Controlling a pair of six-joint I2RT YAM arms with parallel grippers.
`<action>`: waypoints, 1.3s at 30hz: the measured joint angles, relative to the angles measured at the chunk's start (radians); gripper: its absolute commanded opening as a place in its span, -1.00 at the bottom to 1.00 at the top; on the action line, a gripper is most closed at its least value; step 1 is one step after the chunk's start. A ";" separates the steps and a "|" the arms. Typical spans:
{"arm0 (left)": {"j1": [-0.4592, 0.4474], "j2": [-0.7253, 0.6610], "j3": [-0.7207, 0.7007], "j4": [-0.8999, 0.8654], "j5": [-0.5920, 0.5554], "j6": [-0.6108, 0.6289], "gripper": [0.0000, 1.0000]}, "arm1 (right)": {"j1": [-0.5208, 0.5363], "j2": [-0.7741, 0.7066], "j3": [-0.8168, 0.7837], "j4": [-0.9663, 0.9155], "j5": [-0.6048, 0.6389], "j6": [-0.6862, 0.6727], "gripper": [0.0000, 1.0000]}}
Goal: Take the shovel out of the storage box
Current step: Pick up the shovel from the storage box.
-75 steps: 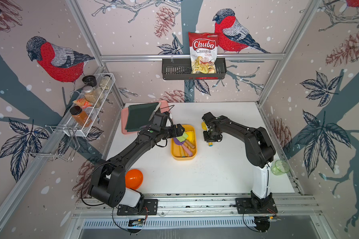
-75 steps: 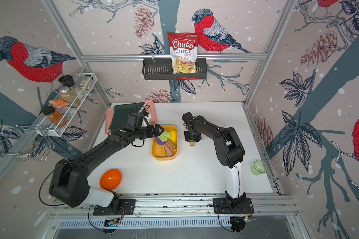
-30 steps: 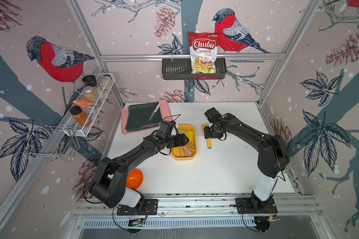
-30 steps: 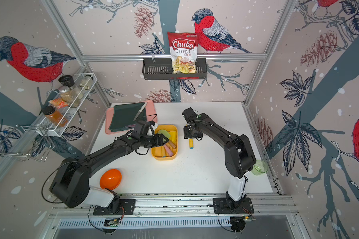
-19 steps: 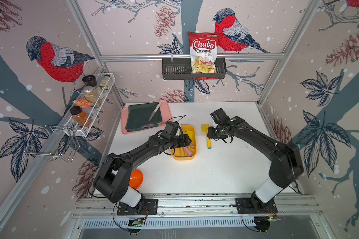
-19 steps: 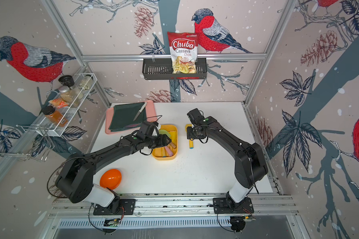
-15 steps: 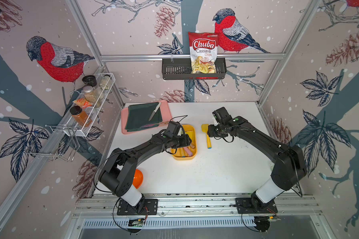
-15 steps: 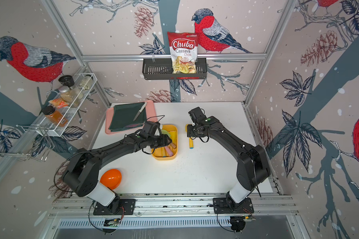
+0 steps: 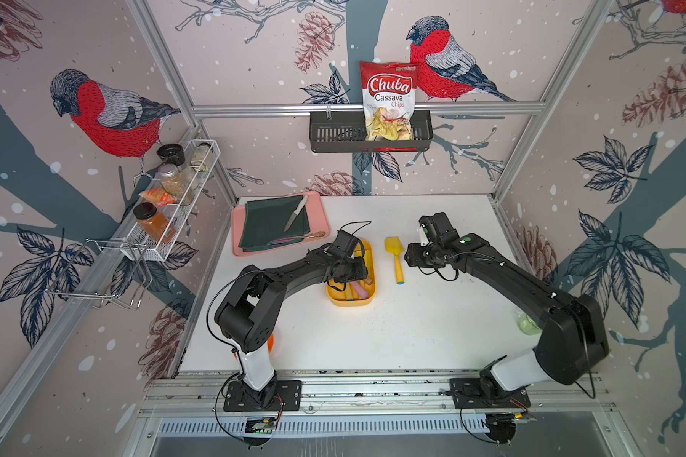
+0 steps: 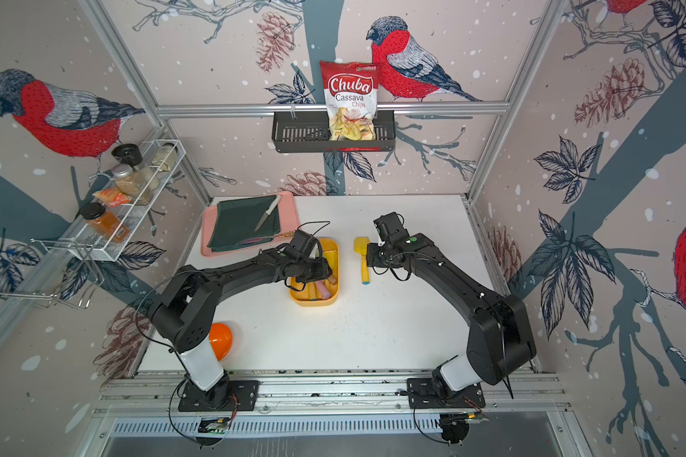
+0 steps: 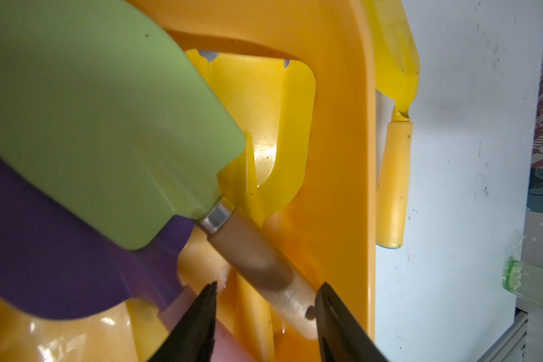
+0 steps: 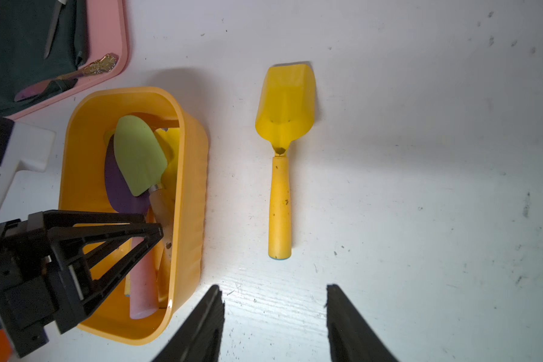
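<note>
Both agape: left claw [image 11: 268,286] straddles green shovel [image 11: 107,125], prob. ungripped; right claw [image 12: 273,287] empty.

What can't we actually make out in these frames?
- Left wrist view: the left gripper straddles the handle of the green shovel, jaws apart; whether a finger touches it is lost in blur.
- Both top views: that grip and part of the inside of the storage box sit under the left wrist.
- Green glass: in a top view mostly behind the right arm; in the left wrist view cut by the frame edge.
</note>
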 measured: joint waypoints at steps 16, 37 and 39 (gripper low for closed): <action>-0.001 0.099 0.091 -0.074 -0.044 0.009 -0.15 | -0.077 -0.095 -0.125 0.045 -0.052 -0.023 0.11; 0.010 0.067 0.060 -0.046 -0.024 0.007 -0.89 | -0.077 0.019 -0.142 0.178 -0.153 -0.020 0.09; 0.019 0.041 0.043 -0.035 -0.013 0.004 -1.00 | -0.057 0.078 -0.102 0.211 -0.175 -0.019 0.08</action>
